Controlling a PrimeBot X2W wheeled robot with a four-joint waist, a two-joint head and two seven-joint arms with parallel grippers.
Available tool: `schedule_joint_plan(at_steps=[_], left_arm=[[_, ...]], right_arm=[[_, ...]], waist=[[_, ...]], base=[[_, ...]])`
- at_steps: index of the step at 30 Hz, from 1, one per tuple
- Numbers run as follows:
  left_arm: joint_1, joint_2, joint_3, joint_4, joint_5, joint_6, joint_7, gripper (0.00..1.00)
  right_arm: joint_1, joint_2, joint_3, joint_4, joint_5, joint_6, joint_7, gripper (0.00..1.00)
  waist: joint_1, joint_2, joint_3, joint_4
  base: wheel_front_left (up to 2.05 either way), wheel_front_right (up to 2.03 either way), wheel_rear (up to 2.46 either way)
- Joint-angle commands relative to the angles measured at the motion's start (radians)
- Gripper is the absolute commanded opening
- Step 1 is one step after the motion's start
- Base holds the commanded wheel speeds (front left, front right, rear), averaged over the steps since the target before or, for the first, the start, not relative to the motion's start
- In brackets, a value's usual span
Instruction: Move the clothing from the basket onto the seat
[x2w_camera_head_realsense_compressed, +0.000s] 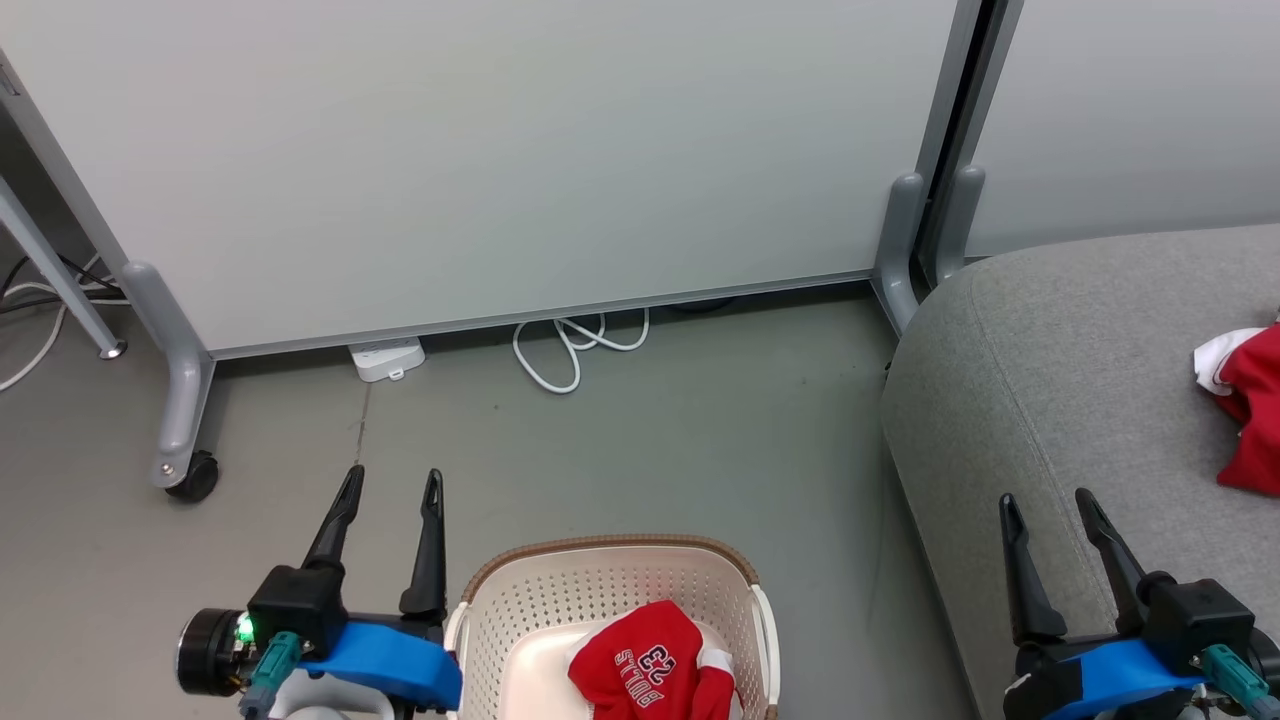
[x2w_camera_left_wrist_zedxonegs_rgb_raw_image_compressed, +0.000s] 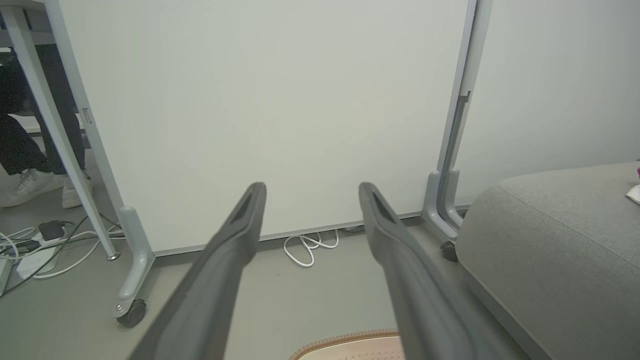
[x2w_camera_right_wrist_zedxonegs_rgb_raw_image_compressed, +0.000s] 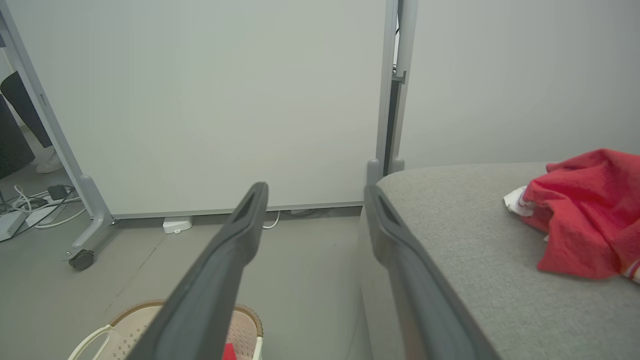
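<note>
Two red items of clothing fix the state of the task. Head view: one garment (x2w_camera_head_realsense_compressed: 1250, 410) is already laid on the seat (x2w_camera_head_realsense_compressed: 1050, 400), crumpled at the frame's right edge, while the jersey (x2w_camera_head_realsense_compressed: 650, 668) is left in the basket (x2w_camera_head_realsense_compressed: 610, 546) on the floor; the task is therefore judged about half done. The jersey's lettering is seen inverted, its top turned toward the robot. The bundle is crumpled and cut by the lower edge, so its long axis cannot be told. The left gripper (x2w_camera_head_realsense_compressed: 392, 473) is held just beside the basket's left wall, and the right gripper (x2w_camera_head_realsense_compressed: 1047, 498) is seen against the seat's edge. Both have their fingers spread, with nothing between them. Left wrist view: the spread fingers are aimed at a white partition (x2w_camera_left_wrist_zedxonegs_rgb_raw_image_compressed: 275, 100), with the basket's rim below and the seat at the right. Right wrist view: between the parted fingers the floor is seen; the garment on the seat is shown heaped, its white trim turned to the left.
</note>
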Motion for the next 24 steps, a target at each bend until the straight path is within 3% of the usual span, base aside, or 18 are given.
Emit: schedule_joint_plan(at_steps=[1, 9, 24], left_arm=[[-0.019, -0.002, -0.008, 0.003, 0.005, -0.005, -0.004, 1.0], [-0.115, 0.005, -0.128, 0.06, 0.005, -0.009, -0.004, 1.0], [-0.431, 0.086, -0.448, 0.351, -0.091, -0.006, -0.004, 1.0]], right_arm=[[-0.004, 0.004, 0.002, -0.002, -0.002, 0.0, -0.004, 1.0], [-0.055, -0.005, 0.012, -0.018, -0.009, 0.0, -0.004, 1.0], [-0.266, -0.03, 0.027, -0.076, -0.009, 0.0, -0.004, 1.0]], waist=[[0.0001, -0.0001, 0.003, -0.001], [0.0001, -0.0001, 0.062, -0.039], [0.0001, -0.0001, 0.365, -0.177]], base=[[0.0, 0.0, 0.0], [0.0, 0.0, 0.0], [0.0, 0.0, 0.0]])
